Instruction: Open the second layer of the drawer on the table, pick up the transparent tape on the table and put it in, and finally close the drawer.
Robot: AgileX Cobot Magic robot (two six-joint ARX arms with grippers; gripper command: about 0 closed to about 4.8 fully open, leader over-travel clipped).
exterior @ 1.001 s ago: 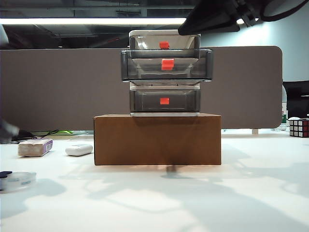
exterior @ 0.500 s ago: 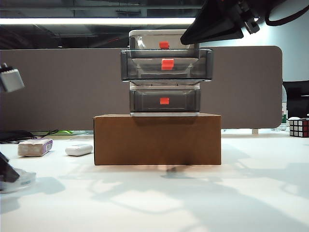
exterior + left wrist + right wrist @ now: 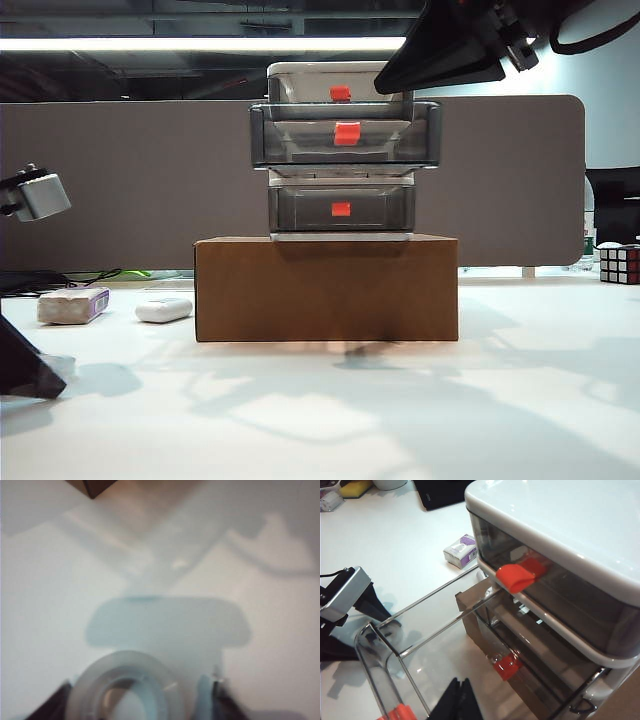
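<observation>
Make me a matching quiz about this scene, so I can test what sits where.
Things:
1. second layer
2. transparent tape
3. cardboard box
4. right hand

Places or states:
A. under the drawer cabinet, bearing it
B. pulled out towards the front
C. raised high, by the cabinet's top right corner
D. flat on the table, with the left hand low at the table's left edge and its open jaws on either side

Pairs: 1-B, 2-D, 3-A, 4-C.
</observation>
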